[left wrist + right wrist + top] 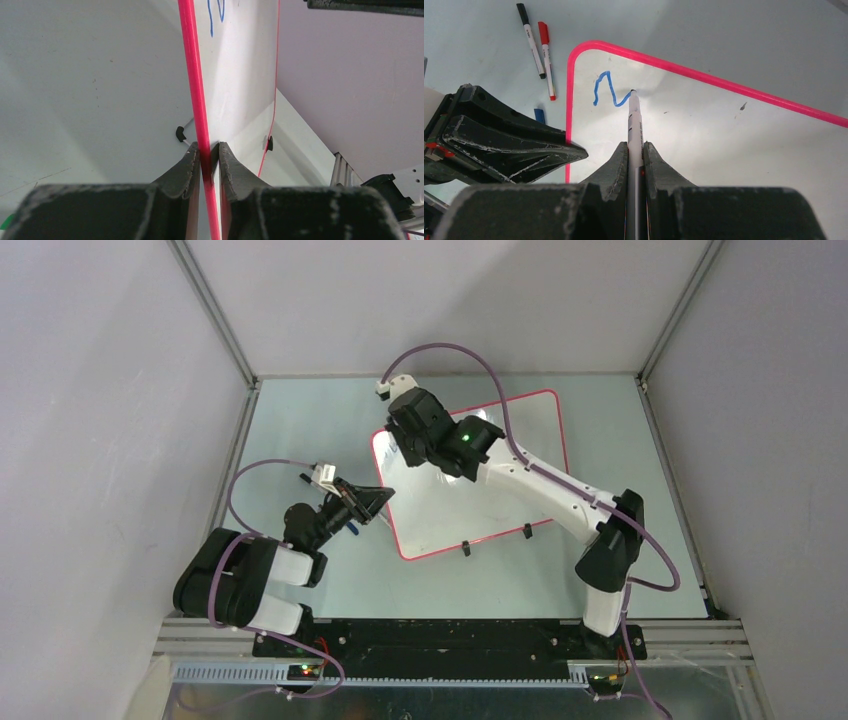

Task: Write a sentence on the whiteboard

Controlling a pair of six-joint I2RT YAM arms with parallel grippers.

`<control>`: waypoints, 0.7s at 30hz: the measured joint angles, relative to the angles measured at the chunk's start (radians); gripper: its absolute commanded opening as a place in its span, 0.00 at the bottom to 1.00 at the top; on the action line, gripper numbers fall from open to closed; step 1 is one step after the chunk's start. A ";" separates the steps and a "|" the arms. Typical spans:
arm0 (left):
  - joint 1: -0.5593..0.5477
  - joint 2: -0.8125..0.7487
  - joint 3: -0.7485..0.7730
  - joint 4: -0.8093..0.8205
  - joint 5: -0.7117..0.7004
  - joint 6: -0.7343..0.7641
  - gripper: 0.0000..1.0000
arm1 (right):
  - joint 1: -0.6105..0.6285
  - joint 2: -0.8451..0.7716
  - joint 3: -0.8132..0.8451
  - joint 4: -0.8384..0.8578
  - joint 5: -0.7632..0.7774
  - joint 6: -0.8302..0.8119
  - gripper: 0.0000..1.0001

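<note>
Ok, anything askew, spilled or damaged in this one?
The whiteboard lies skewed to the table edges, left gripper clamped on its rim. A blue cap lies loose beside it. No spill or damage shows.

So the whiteboard (440,515) sits on the table (300,420), left gripper (209,147) on its left edge. The marker (634,115) in the right gripper (635,147) touches the board near the far-left corner, at the end of a wavy blue line. 2 loose markers (546,60) lie further left.

The whiteboard (704,135) gleams glossy and smooth inside a shiny pink plastic frame (724,82). The table (724,30) beneath looks matt.
</note>
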 measured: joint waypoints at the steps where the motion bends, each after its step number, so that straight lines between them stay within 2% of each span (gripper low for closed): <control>1: 0.000 0.000 0.000 0.000 0.002 0.000 0.13 | -0.002 0.002 0.006 -0.005 0.000 0.000 0.00; 21: 0.001 0.001 0.000 0.000 0.002 0.000 0.13 | -0.013 0.047 0.087 -0.034 -0.002 -0.003 0.00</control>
